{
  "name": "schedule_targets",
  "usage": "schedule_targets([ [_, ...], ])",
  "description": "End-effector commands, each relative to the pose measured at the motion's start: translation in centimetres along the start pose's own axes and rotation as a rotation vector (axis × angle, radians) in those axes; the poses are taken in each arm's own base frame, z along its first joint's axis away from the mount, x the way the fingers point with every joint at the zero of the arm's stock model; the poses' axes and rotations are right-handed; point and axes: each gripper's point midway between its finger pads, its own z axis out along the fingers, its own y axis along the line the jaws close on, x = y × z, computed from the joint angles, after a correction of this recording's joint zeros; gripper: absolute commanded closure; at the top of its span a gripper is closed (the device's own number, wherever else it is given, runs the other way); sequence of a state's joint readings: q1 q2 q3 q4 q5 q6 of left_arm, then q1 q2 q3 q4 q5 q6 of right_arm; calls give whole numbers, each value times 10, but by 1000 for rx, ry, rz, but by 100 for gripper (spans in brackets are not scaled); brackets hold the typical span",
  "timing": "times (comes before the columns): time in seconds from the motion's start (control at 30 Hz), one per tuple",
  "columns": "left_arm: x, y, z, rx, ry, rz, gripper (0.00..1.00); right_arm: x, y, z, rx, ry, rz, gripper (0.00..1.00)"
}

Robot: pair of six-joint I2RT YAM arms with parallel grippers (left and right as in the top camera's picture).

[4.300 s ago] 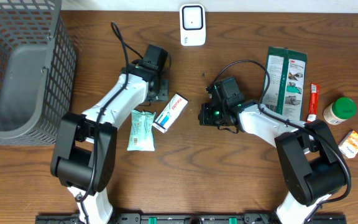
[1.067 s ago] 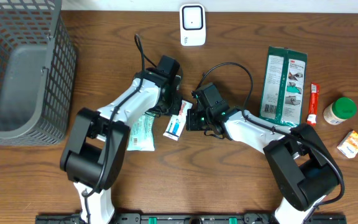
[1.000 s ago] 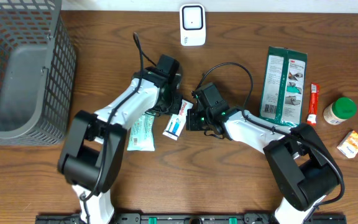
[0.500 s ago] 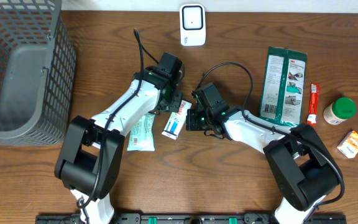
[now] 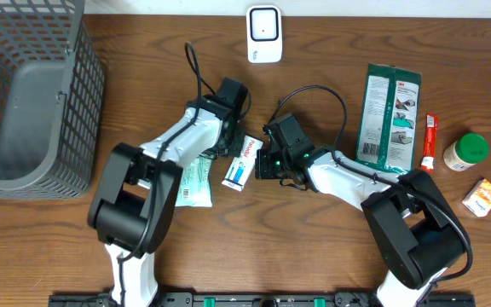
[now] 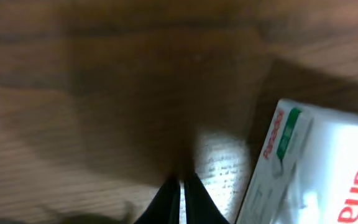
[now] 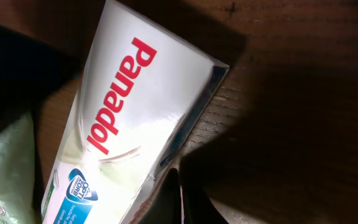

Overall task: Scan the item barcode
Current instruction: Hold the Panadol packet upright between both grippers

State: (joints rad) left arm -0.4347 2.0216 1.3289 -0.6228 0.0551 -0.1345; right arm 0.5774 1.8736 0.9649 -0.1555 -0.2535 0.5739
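While both claws sit pinched shut w/ nothing in them, the Panadol box [image 5: 240, 164] lies flat on the bench [image 5: 314, 247] between them — left claw [image 5: 233, 147] by its upper-left end, right claw [image 5: 260, 163] just beside its right edge. Green wipes pack [image 5: 193, 180] lies just left of the box; white scanner [image 5: 263, 34] stands well apart at the bench's far edge.

Basket [image 5: 92, 77]: far-left corner of the table [image 5: 314, 247].
Scanner [image 5: 263, 34]: middle of the far edge.
Panadol box [image 5: 240, 164]: table centre, left gripper [image 5: 233, 145] behind it, right gripper [image 5: 260, 162] just right.
Packet [image 5: 193, 181]: just left of the box (contact unclear).
Large pack [image 5: 390, 115]: right half.
Tube [image 5: 430, 139], bottle [image 5: 465, 152], small carton [image 5: 482, 197]: right of the pack, toward the right edge.
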Motion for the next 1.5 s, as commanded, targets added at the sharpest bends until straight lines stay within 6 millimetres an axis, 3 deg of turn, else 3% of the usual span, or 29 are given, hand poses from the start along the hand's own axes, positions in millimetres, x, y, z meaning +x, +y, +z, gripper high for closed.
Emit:
schedule_targets([
  [0.0,12,-14,5,85,50,-10,92,11,-14,9,57,26,15,99],
  [0.23,21,-39,0,238,97,-14,92,12,-15,9,62,27,17,99],
  [0.5,25,-42,-7,253,111,-16,92,11,-15,9,61,26,16,99],
  [0.77,18,-44,-33,265,57,-6,92,11,-15,9,60,26,16,99],
  [1.2,26,-65,-36,276,66,49,92,18,-20,8,77,54,19,99],
  [1.47,28,-71,-36,279,68,63,92,20,-20,2,28,96,-32,83],
])
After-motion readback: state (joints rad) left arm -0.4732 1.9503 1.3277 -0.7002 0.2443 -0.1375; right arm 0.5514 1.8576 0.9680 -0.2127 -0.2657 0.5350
